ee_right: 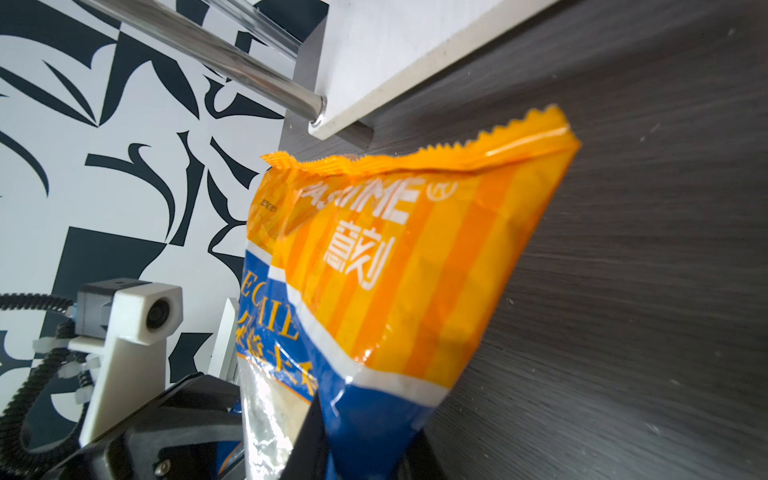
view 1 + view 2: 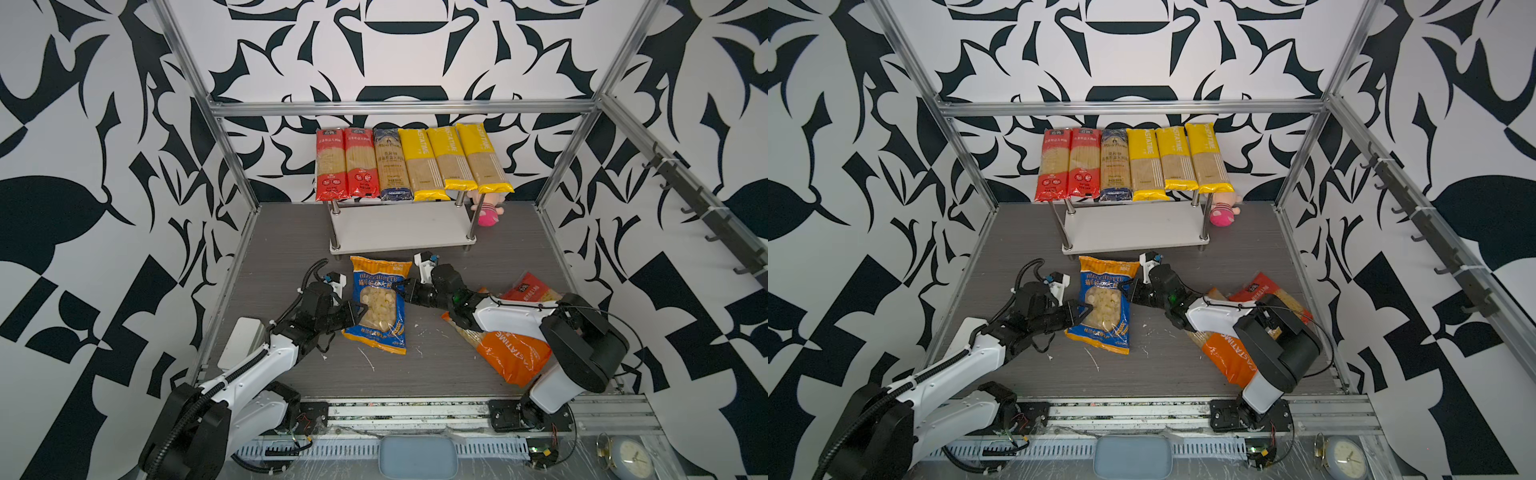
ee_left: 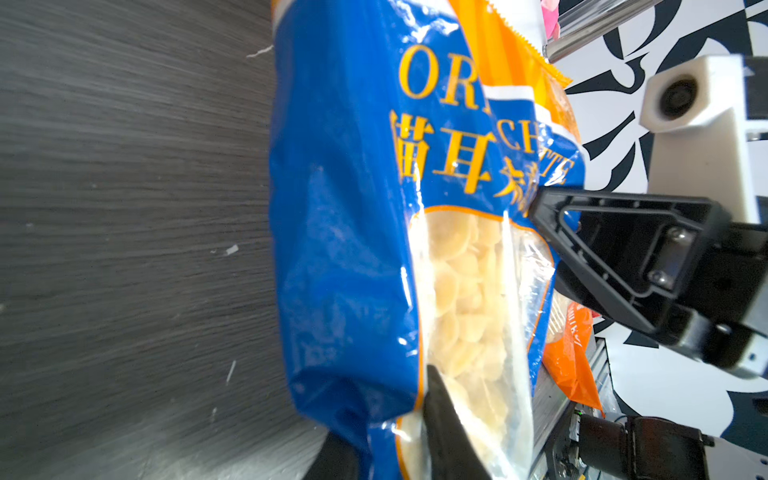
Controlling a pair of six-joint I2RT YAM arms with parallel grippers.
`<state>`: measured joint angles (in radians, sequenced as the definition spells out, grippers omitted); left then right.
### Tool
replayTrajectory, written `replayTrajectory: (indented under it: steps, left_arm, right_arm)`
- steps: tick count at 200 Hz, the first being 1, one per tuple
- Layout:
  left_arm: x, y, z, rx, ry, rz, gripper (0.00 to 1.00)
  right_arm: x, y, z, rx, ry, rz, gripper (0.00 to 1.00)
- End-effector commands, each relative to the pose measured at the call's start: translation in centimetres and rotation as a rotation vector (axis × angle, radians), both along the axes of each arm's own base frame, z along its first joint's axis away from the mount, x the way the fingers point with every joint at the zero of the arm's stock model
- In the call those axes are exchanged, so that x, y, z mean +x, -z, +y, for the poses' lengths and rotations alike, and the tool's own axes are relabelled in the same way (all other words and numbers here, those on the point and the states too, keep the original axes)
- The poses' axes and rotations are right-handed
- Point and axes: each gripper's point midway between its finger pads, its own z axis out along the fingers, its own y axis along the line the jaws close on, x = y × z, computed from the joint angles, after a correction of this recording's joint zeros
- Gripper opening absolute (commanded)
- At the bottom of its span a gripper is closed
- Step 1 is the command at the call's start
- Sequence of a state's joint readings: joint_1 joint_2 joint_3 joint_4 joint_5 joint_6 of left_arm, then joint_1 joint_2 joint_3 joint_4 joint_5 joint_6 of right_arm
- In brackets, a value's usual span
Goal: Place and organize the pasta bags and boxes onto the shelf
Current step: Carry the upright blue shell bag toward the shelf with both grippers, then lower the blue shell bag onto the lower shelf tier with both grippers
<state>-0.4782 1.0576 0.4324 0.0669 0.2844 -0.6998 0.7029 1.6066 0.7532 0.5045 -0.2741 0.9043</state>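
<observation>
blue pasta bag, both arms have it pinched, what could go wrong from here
1. The left tool and right tool pinch only the side edges of the blue bag. The loose pasta may sag and the film could slip out.
2. The spaghetti packs reach the front edge of the shelf, so the bag might catch on them going into the lower tier.
</observation>
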Motion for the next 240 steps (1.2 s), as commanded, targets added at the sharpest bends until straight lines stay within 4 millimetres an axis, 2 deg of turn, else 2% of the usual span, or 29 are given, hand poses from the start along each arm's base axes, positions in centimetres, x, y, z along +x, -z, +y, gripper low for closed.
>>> replayTrajectory:
  steps: [1, 38, 42, 67, 81, 103, 137, 155, 159, 182, 207, 240]
  left_arm:
    - [3.2, -5.2, -1.3, -0.021, 0.011, -0.180, 0.04]
    - [8.6, -7.5, -1.4, 0.007, -0.032, -0.238, 0.04]
    - [9.4, -6.8, -1.6, 0.015, -0.035, -0.223, 0.04]
    - [13.2, -7.5, -2.0, 0.014, -0.067, -0.244, 0.04]
    - [15.1, -7.4, -2.0, 0.015, -0.091, -0.245, 0.04]
    - [17.7, -6.7, -1.7, 0.010, -0.138, -0.231, 0.03]
    - [20.2, -5.1, -1.3, 0.018, -0.206, -0.192, 0.03]
    - [20.9, -4.3, -1.3, 0.014, -0.234, -0.168, 0.03]
    - [21.1, -4.2, -1.2, 0.013, -0.243, -0.161, 0.03]
    - [21.5, -3.9, -0.9, 0.003, -0.276, -0.140, 0.02]
    - [21.7, -3.8, -0.4, -0.009, -0.310, -0.111, 0.01]
    - [22.1, -4.4, -0.3, -0.069, -0.336, -0.097, 0.00]
  right_arm:
    - [3.3, -7.4, -0.1, 0.093, 0.018, -0.200, 0.02]
    - [9.1, -10.2, -1.1, 0.121, 0.071, -0.275, 0.00]
    - [9.8, -10.6, -1.0, 0.129, 0.075, -0.286, 0.00]
    - [13.8, -12.1, -0.5, 0.157, 0.100, -0.336, 0.00]
    - [15.9, -12.1, -0.1, 0.159, 0.116, -0.345, 0.00]
    - [18.8, -11.0, 0.4, 0.143, 0.140, -0.350, 0.02]
    - [22.1, -8.3, 0.9, 0.093, 0.168, -0.322, 0.09]
    - [22.7, -7.3, 0.6, 0.088, 0.177, -0.295, 0.19]
    - [22.7, -6.9, 0.5, 0.080, 0.179, -0.281, 0.25]
    - [22.1, -6.4, -0.5, 0.057, 0.180, -0.245, 0.41]
    - [20.5, -6.0, -2.3, 0.035, 0.182, -0.187, 0.58]
    - [17.6, -4.7, -4.4, 0.020, 0.175, -0.102, 0.67]
